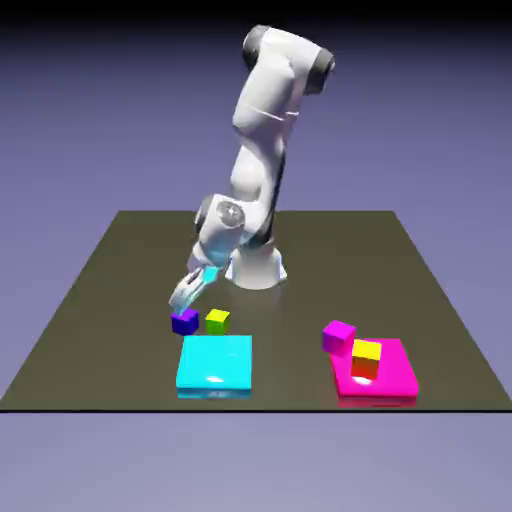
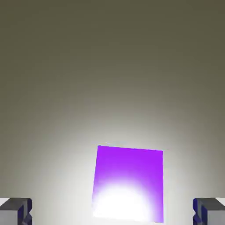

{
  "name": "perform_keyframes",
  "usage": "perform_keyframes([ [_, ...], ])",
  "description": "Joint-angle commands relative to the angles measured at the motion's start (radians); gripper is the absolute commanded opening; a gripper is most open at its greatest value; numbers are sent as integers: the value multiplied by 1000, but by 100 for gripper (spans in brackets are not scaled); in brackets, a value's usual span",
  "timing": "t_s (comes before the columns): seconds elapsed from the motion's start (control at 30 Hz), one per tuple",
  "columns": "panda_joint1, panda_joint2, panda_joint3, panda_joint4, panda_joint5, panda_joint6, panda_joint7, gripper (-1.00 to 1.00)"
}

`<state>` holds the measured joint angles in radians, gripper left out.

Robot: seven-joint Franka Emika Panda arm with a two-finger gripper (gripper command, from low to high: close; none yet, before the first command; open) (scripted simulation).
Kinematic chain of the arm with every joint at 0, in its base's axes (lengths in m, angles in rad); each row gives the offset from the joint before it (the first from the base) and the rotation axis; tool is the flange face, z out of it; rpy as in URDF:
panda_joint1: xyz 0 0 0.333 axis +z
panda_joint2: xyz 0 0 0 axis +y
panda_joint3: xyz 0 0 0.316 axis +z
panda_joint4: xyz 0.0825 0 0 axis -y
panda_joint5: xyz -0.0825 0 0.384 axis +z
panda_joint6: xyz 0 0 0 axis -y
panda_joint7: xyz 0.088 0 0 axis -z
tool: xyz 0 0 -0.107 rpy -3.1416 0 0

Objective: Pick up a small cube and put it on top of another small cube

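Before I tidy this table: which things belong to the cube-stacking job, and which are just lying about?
Belongs to the job:
- tiny dark blue-violet glossy cube, between the open gripper's fingers
- tiny lime cube, beside it

Lying about:
- flat cyan square slab
- flat magenta square slab
- magenta cube
- yellow-and-orange cube on the magenta slab

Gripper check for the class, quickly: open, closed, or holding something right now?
Gripper: open, holding nothing. Its fingertips stand wide apart on either side of the blue-violet cube, with a gap showing on both sides.
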<state>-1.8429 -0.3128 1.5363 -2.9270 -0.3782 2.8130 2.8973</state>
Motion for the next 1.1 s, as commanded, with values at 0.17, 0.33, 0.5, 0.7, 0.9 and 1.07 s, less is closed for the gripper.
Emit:
perform_keyframes([
  [0.17, -217, -65, 214, 15, 28, 90, -7, 0],
  [0.33, -398, -120, 392, 28, 50, 165, -12, 0],
  [0.5, -579, -174, 570, 41, 73, 240, -18, 0],
  [0.7, -622, -187, 612, 44, 79, 258, -19, -100],
  [0.9, -405, -122, 399, 29, 51, 168, -13, -100],
  [1.07, -224, -67, 220, 16, 28, 93, -7, -100],
])
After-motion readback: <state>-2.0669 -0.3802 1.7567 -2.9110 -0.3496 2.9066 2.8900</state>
